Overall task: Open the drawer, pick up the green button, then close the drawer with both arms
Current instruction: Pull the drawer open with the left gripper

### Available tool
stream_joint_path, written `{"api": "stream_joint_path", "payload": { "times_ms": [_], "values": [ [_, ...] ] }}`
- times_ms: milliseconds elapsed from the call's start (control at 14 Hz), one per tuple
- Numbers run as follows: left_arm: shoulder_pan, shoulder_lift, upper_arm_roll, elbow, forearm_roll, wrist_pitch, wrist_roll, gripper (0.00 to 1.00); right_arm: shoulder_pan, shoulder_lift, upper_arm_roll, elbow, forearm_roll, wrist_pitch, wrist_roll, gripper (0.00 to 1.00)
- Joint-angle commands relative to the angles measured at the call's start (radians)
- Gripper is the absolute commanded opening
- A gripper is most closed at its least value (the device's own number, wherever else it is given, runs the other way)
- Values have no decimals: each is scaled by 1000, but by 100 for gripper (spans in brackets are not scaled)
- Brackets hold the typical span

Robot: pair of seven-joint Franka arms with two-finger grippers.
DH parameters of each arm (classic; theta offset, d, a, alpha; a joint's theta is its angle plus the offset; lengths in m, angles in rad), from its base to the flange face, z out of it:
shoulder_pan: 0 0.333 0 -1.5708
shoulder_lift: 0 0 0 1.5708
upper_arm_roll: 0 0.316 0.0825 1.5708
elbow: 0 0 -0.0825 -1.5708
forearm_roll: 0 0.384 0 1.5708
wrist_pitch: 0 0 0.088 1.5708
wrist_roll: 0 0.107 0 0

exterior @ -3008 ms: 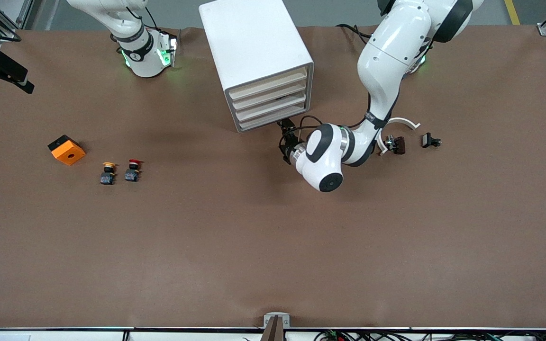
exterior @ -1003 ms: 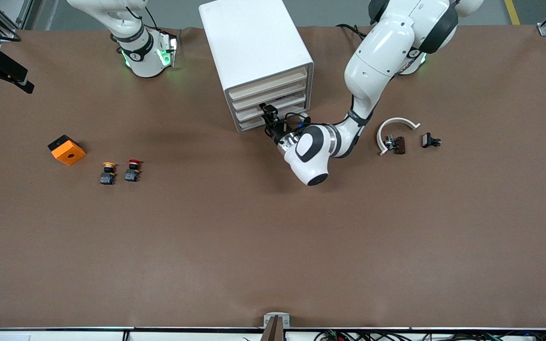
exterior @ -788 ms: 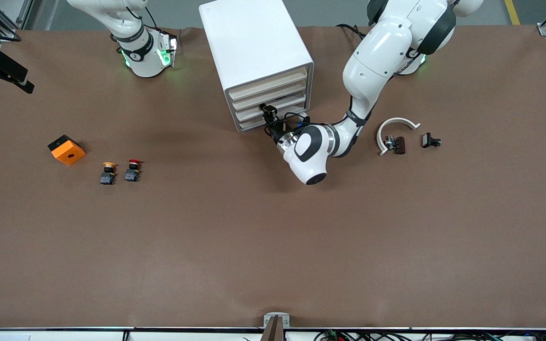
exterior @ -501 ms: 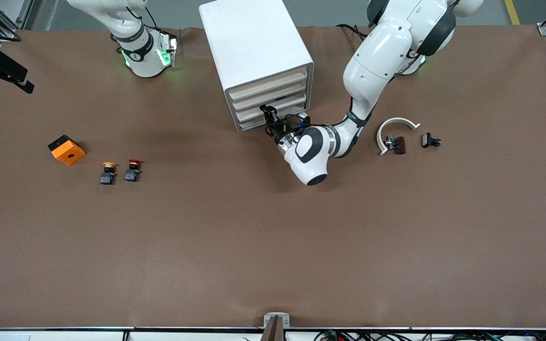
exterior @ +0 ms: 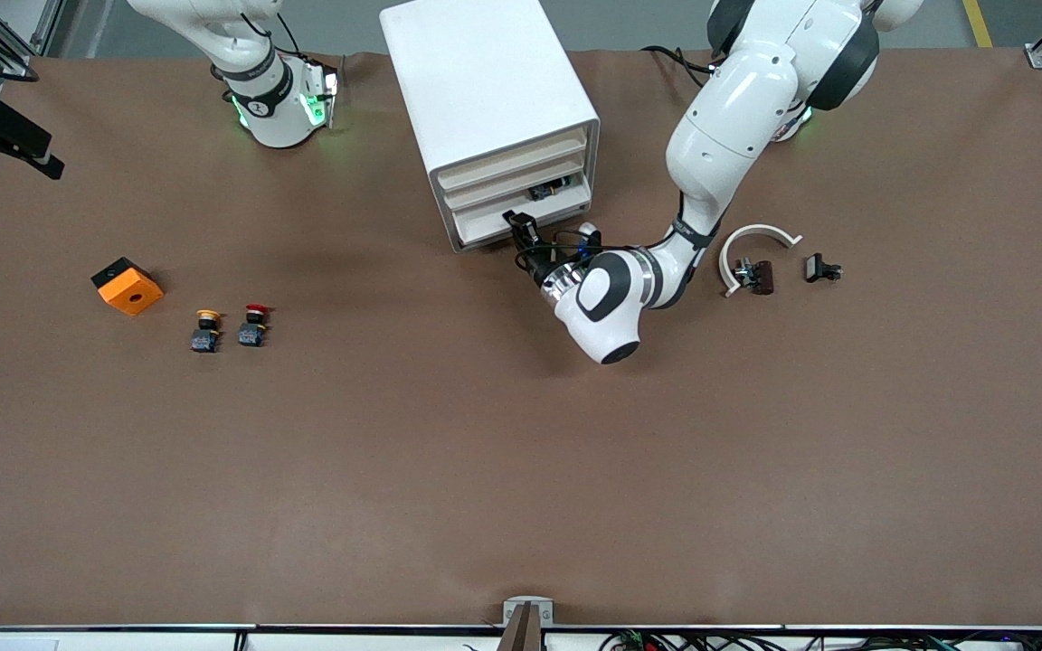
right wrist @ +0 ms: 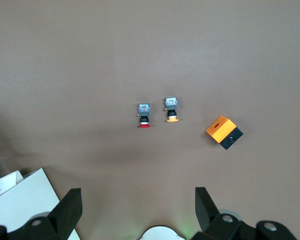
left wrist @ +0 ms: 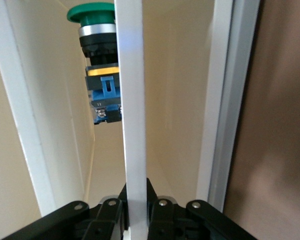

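Observation:
The white drawer cabinet (exterior: 485, 90) stands between the two arm bases. One of its lower drawers (exterior: 494, 224) is pulled out a little. My left gripper (exterior: 519, 226) is shut on that drawer's thin white front edge (left wrist: 132, 100), one finger on each face of it. Inside the drawer lies the green-capped button (left wrist: 97, 60), on its side; in the front view it shows as a small speck (exterior: 550, 191). My right gripper (right wrist: 137, 210) hangs open and empty, high above its own base, waiting.
Toward the right arm's end lie an orange box (exterior: 127, 286), a yellow-capped button (exterior: 205, 331) and a red-capped button (exterior: 253, 325). Toward the left arm's end sit a white curved piece (exterior: 756, 240) and two small dark parts (exterior: 754, 276), (exterior: 821, 268).
The left gripper has closed on the drawer's front edge and drawn it out toward the front camera, uncovering the green-capped button. The right arm has stayed still.

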Motion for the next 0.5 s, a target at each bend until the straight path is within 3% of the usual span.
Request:
{"api": "stream_joint_path", "payload": {
  "times_ms": [0, 430],
  "values": [
    [35, 33, 9, 71, -2, 20, -27, 6, 5, 94, 6, 46, -7, -14, -14, 100],
    [81, 37, 12, 105, -3, 35, -16, 10, 28, 121, 7, 61, -16, -20, -66, 100]
  ]
}}
